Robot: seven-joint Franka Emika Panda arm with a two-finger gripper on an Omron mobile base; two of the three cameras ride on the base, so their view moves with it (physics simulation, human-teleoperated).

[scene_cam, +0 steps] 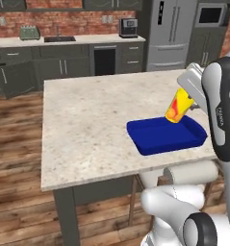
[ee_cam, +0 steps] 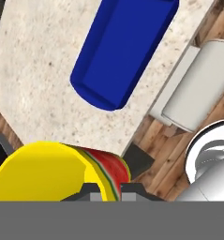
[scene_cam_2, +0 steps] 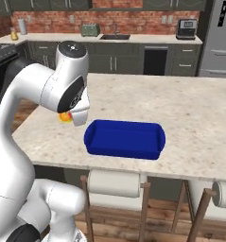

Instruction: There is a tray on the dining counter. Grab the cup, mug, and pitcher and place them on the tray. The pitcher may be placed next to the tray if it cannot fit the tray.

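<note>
My gripper (ee_cam: 106,191) is shut on the rim of the cup (scene_cam: 178,108), which is yellow with a red watermelon-like pattern. The cup hangs tilted above the dining counter (scene_cam: 87,115). In the left base view it shows over the far rim of the blue tray (scene_cam: 164,135). From the right base view a sliver of the cup (scene_cam_2: 64,117) peeks out behind my forearm, left of the tray (scene_cam_2: 124,139). The hand view has the cup (ee_cam: 48,171) at the bottom and the tray (ee_cam: 123,51) lying ahead. The mug and the pitcher are out of view.
The tray lies close to the counter's near edge. White-cushioned stools (scene_cam_2: 115,182) stand tucked under that edge. A back cabinet run with a sink (scene_cam: 59,39), a toaster and a coffee machine, and a steel fridge (scene_cam: 172,33), line the far wall.
</note>
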